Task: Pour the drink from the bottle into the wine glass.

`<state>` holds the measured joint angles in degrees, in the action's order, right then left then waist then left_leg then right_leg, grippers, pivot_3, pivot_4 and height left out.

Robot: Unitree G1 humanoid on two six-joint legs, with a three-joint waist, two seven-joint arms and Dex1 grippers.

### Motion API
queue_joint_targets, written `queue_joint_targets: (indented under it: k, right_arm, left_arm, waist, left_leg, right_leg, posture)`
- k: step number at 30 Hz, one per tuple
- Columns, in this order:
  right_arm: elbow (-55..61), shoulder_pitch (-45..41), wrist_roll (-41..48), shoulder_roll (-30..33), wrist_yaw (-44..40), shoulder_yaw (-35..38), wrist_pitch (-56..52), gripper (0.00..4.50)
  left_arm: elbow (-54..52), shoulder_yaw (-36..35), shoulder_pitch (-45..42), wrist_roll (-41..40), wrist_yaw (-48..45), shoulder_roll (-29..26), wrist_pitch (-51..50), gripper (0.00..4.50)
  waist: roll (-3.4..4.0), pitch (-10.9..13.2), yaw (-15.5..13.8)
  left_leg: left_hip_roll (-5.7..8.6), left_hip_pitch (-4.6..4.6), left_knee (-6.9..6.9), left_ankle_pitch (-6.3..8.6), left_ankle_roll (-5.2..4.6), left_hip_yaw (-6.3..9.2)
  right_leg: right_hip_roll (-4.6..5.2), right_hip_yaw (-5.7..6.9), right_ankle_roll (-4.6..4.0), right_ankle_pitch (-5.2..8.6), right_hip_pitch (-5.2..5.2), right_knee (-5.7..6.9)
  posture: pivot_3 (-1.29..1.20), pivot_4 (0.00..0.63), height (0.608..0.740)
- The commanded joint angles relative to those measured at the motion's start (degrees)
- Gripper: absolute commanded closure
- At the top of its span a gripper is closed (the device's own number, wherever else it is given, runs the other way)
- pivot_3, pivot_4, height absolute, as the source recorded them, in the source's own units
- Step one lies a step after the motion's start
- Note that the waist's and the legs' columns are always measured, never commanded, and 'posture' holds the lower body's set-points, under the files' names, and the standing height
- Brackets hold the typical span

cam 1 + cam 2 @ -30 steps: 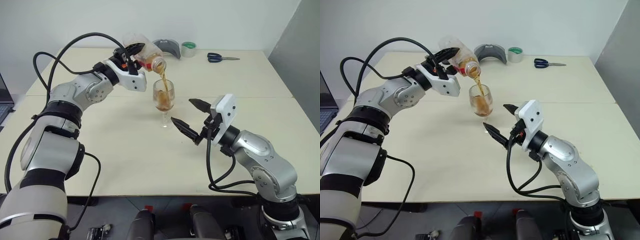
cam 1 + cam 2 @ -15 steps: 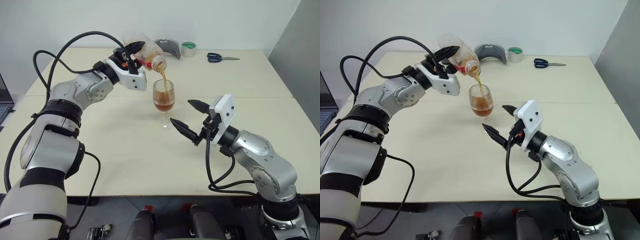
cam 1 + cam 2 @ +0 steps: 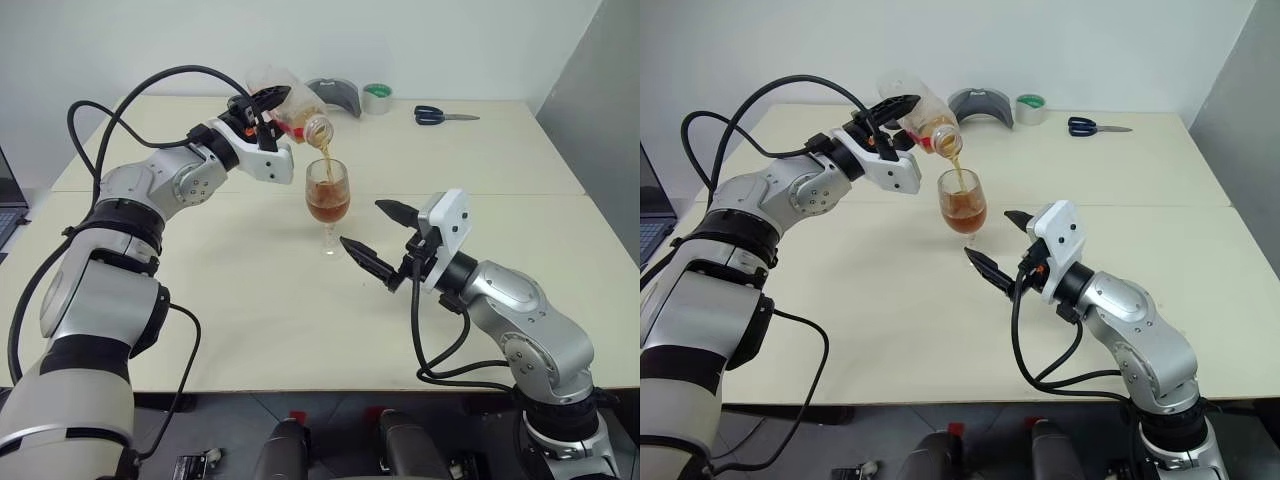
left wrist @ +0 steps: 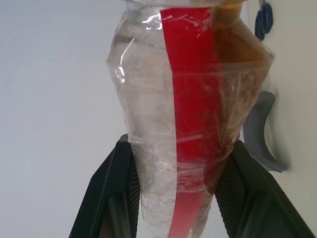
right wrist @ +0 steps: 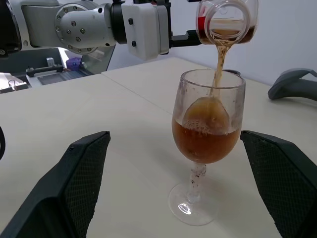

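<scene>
**Over the middle of the counter, the pour is well under way**

Above the centre of the counter, the left gripper is clamped tight around the bottle, its two black fingers pressing either side of the clear body with the red label strip. The bottle is tipped mouth-down toward the right, its open neck just above the rim of the wine glass. A thin stream of the drink falls from the mouth into the bowl.

The wine glass stands upright on its foot near the middle of the counter, with the reddish-brown liquid filling the bowl to around halfway or a little more. Some drink remains at the lower, neck end of the bottle, so the pouring looks unfinished; what is left, by my reading, is to drain or stop the stream and tip the bottle back upright.

The right gripper hovers near and to the right of the glass with its fingers spread wide, grasping nothing and clear of the stem.

At the far edge lie a tape roll and scissors, well apart from the action.
</scene>
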<state>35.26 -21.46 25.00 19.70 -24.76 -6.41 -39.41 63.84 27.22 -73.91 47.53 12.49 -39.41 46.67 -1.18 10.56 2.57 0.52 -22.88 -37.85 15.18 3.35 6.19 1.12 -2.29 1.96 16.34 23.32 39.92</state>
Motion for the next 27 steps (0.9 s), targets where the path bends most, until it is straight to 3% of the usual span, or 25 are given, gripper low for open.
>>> queue_joint_targets:
  k: [1,16,27]
  right_arm:
    - [2.8,-0.8,0.6,-0.1,0.3,0.0,0.3,0.0]
    - [2.7,-0.8,0.5,-0.2,0.4,-0.2,0.5,0.0]
    - [2.0,-1.6,0.3,-0.6,0.3,-0.3,1.1,0.0]
  left_arm:
    - [-0.3,-0.4,-2.7,-0.1,1.4,-1.1,0.0,2.81]
    - [0.2,-0.9,-2.5,-1.2,0.4,-0.3,0.1,2.81]
    - [-0.6,-4.6,0.8,-9.5,-8.0,2.0,-0.1,2.81]
  waist:
    - [0.0,0.0,0.0]
    - [0.0,0.0,0.0]
    - [0.0,0.0,0.2]
  left_leg:
    - [0.0,0.0,0.0,0.0,0.0,0.0]
    - [0.0,0.0,0.0,0.0,0.0,0.0]
    - [0.0,0.0,-0.02,0.0,0.0,0.0]
  right_leg:
    - [0.0,0.0,0.0,0.0,0.0,0.0]
    - [0.0,0.0,0.0,0.0,0.0,0.01]
    - [0.0,0.0,0.0,0.0,0.0,0.02]
  posture:
    - [0.0,0.15,0.74]
    - [0.0,0.15,0.74]
    - [0.0,0.15,0.74]
